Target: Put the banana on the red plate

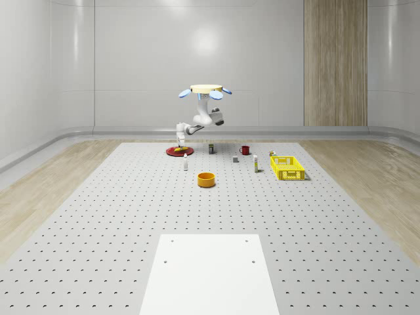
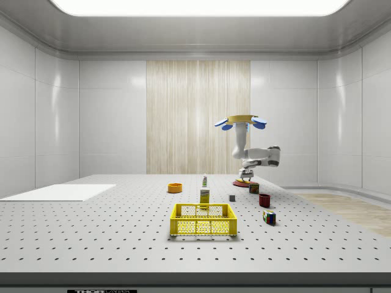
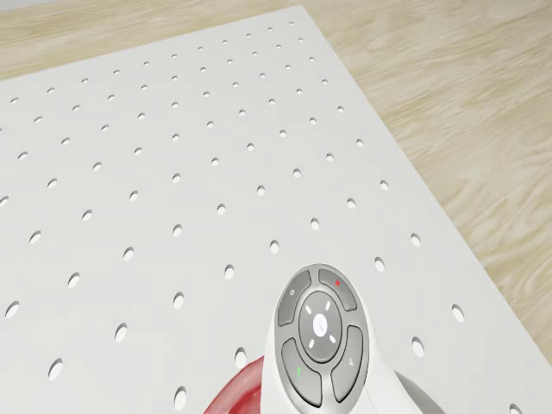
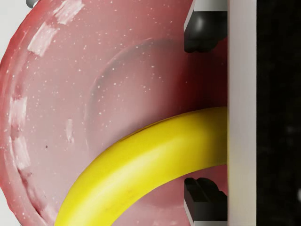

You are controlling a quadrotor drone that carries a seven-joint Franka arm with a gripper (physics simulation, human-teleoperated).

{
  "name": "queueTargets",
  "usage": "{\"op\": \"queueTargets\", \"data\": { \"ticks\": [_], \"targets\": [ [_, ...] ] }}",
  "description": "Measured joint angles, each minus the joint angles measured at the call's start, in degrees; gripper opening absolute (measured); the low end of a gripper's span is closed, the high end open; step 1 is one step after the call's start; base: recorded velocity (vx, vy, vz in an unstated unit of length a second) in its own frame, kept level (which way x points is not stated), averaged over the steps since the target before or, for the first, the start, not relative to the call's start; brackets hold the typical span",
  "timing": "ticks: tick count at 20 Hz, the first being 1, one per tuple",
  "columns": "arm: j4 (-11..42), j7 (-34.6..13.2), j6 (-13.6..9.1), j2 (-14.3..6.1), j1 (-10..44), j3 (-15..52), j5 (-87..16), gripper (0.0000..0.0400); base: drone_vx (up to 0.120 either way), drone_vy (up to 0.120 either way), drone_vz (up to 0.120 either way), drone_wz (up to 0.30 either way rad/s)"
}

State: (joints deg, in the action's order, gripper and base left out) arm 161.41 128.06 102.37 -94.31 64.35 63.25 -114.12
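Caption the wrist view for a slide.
Banana lying between the gripper's open fingers, over the red plate.

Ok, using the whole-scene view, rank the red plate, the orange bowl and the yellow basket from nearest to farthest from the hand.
1. The red plate: directly under the hand, with the banana on it; the drone hovers just right of it.
2. The orange bowl: nearer the camera, slightly to the view's right.
3. The yellow basket: farthest, well toward the view's right.
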Motion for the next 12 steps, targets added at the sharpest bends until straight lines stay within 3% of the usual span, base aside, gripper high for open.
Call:
{"op": "queueTargets", "data": {
  "ticks": [12],
  "targets": [
    [1.32,0.49,-1.37,0.07,-1.32,2.78,2.39,0.04,0.0,0.0,0.0,0.0]
  ]
}}
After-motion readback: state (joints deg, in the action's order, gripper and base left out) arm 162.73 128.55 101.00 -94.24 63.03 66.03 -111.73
